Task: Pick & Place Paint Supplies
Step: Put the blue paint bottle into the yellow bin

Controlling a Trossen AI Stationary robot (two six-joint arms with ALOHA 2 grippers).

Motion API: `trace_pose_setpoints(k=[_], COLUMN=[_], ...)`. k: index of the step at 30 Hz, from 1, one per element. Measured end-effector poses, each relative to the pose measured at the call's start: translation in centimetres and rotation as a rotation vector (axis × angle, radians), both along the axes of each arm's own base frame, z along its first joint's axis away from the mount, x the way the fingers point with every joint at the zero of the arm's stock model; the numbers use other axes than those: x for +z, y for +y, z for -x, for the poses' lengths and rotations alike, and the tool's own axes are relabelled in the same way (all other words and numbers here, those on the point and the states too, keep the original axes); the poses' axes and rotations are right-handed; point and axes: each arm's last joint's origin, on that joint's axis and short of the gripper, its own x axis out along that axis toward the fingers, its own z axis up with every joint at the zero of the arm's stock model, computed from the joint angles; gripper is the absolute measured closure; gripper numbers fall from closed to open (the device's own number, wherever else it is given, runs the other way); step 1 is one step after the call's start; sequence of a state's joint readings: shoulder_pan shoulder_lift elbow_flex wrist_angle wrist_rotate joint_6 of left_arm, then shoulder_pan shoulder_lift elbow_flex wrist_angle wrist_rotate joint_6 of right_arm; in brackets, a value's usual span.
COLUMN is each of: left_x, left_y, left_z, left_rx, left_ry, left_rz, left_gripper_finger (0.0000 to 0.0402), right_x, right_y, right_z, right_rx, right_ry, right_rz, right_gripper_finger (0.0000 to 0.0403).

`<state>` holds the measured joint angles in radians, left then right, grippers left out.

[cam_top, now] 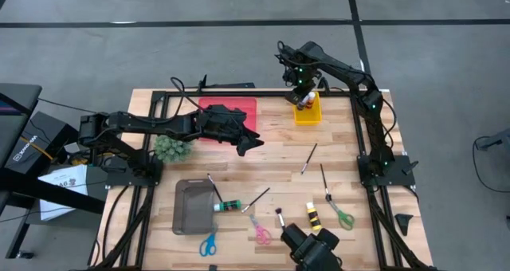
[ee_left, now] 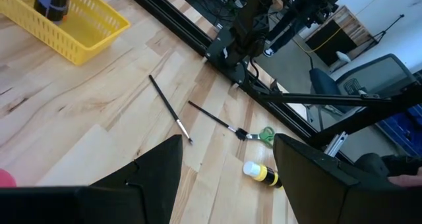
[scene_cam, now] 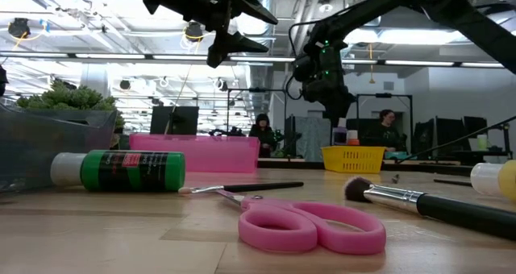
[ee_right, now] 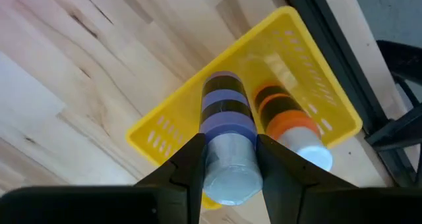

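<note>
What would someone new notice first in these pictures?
The right end effector holds a purple paint bottle over the yellow basket at the table's far edge, beside an orange bottle already inside. Mid-table, the left end effector hangs open above scattered brushes.

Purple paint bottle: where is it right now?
The purple paint bottle is clamped in the right gripper, above the yellow basket at the table's far edge, beside an orange bottle.
</note>
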<state>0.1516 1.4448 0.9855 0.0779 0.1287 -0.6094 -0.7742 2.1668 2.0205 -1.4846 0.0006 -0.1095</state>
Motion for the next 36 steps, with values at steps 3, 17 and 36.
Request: trace_pose_setpoints(k=[3,17,36], left_x=[0.0,0.0,0.0], left_y=[0.0,0.0,0.4], left_z=[0.0,0.0,0.1], left_rx=[0.0,0.0,0.012], left_ry=[0.0,0.001,0.0], left_rz=[0.0,0.001,0.0], left_gripper_finger=[0.017,0.017,0.017], right_x=[0.1,0.1,-0.2], right_y=[-0.2,-1.4,-1.8], right_z=[-0.2,0.5,0.7], right_rx=[0.002,0.001,0.073], right_ry=[-0.023,-0.042,-0.034], right_rz=[0.026,0.047,0.07], right_gripper_finger=[0.0296,0.0296,0.0296])
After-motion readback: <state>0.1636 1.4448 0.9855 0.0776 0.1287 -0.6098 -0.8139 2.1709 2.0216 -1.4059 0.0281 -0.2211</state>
